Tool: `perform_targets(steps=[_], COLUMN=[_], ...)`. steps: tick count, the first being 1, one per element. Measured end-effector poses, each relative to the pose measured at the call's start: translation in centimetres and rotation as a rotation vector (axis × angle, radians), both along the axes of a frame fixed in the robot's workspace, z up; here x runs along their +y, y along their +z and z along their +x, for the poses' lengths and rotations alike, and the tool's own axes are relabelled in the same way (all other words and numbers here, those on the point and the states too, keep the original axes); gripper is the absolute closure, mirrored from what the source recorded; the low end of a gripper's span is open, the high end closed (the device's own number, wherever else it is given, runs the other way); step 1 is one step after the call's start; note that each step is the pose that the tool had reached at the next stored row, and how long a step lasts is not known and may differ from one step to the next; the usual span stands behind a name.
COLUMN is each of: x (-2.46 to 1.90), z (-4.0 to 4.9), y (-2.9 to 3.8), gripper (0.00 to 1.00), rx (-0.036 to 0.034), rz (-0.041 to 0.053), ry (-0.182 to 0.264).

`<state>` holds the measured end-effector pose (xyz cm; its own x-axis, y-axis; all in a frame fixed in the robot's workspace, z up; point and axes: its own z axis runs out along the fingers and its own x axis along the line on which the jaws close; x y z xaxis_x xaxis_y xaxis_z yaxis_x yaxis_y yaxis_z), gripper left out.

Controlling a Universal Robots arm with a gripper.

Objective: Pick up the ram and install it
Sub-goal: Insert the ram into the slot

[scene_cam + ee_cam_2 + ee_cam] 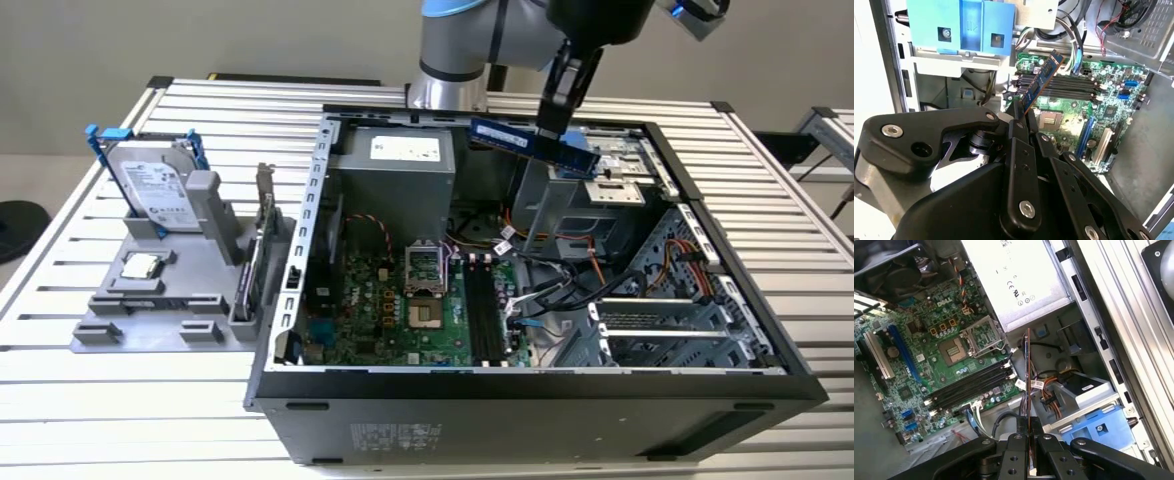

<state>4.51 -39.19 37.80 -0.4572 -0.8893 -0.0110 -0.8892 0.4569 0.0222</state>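
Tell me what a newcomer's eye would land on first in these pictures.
The big open black metal computer case sits in the middle of the exterior view, its green motherboard exposed. Above it, the arm's black tool is shut on a long, narrow blue ram stick. On the exterior view's left, a silver hard drive in blue brackets stands on a grey holder.

Small print and approval marks are showing on the white label (1014, 275) of the power supply (1004, 315), beyond the jaws; white lettering is running across the motherboard (919, 375) beside it. The sticker (394, 436) on the case (601, 420) is too small to read.
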Motion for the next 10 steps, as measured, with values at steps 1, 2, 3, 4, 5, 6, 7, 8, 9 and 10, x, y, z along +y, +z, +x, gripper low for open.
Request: perform_targets(steps=[1,2,3,4,5,6,7,8,9,10], x=[0.0,0.0,0.0,0.0,0.0,0.0,0.0,0.0,0.0,0.0], z=[0.0,0.0,0.0,0.0,0.0,0.0,0.0,0.0,0.0,0.0], y=[0.0,0.0,-0.01,-0.01,-0.01,-0.01,-0.01,-0.01,-0.01,-0.02], gripper=[1.0,1.0,1.0,1.0,1.0,1.0,1.0,1.0,1.0,1.0], rx=[0.0,0.0,0.0,0.0,0.0,0.0,0.0,0.0,0.0,0.0], rz=[0.0,0.0,0.0,0.0,0.0,0.0,0.0,0.0,0.0,0.0001], ry=[-0.004,-0.008,-0.012,-0.016,-0.021,-0.025,-0.029,-0.034,-0.038,-0.042])
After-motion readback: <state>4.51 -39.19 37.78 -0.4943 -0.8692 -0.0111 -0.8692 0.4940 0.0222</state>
